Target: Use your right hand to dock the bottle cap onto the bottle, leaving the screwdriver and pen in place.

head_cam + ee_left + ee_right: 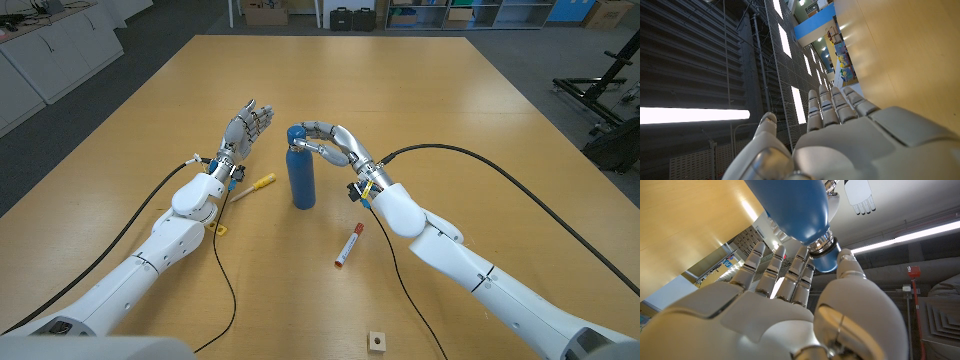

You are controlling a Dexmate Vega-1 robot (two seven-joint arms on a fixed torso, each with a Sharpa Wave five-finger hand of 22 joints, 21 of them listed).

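A blue bottle [301,180] stands upright in the middle of the table. Its blue cap [296,132] sits at the bottle's top, over a silver neck ring. My right hand [335,143] reaches in from the right and pinches the cap between thumb and fingers. In the right wrist view the cap [826,263] lies between the thumb and the fingers of my right hand [790,310], against the neck of the bottle [790,205]. My left hand [245,128] stands left of the bottle, fingers spread, holding nothing, and its palm shows in the left wrist view [850,135].
A yellow-handled screwdriver [262,181] lies just left of the bottle, under my left wrist. A red and white pen [348,245] lies in front of the bottle, to its right. A small wooden cube [376,341] sits near the front edge.
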